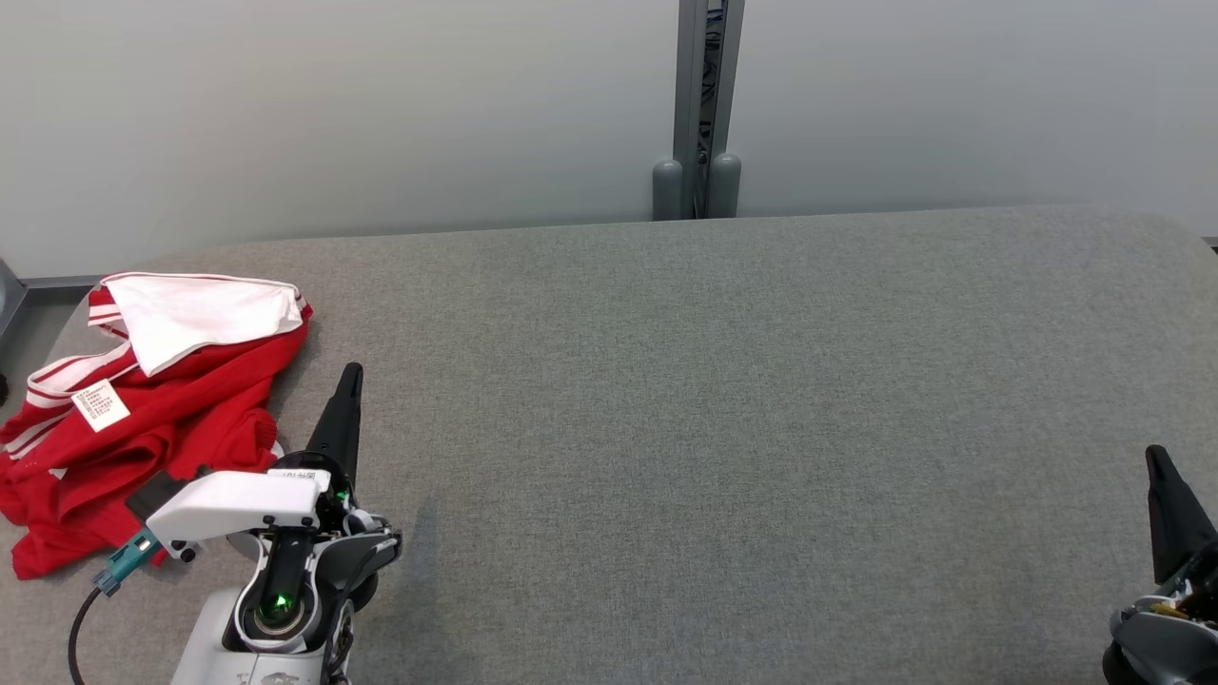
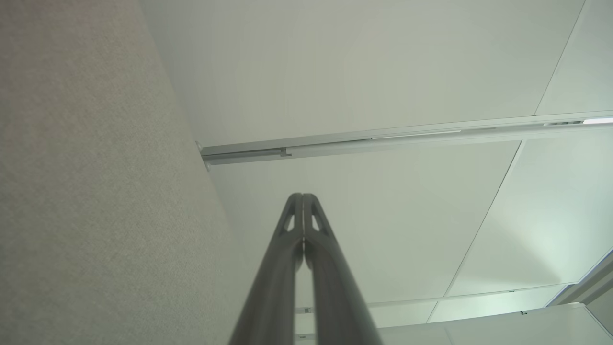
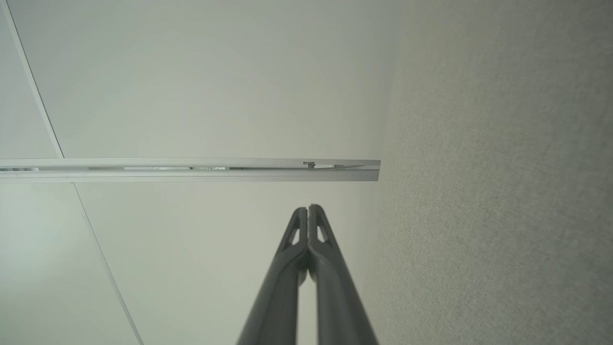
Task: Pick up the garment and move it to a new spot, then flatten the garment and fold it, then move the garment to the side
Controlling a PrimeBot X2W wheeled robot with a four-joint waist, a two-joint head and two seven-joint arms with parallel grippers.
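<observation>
A crumpled red garment [image 1: 162, 419] with white stripes, a white lining and a sewn-in label lies at the far left of the grey fabric table [image 1: 723, 419]. My left gripper [image 1: 352, 371] stands just right of it, shut, its tip close to the cloth's edge but holding nothing. In the left wrist view its fingertips [image 2: 302, 197] press together against the pale wall. My right gripper [image 1: 1157, 457] sits at the lower right edge, far from the garment. Its fingertips [image 3: 309, 209] are also together and empty in the right wrist view.
A pale wall with a grey vertical post [image 1: 702, 105] runs behind the table. The table's rounded left corner lies just beyond the garment. Bare grey surface stretches across the middle and right.
</observation>
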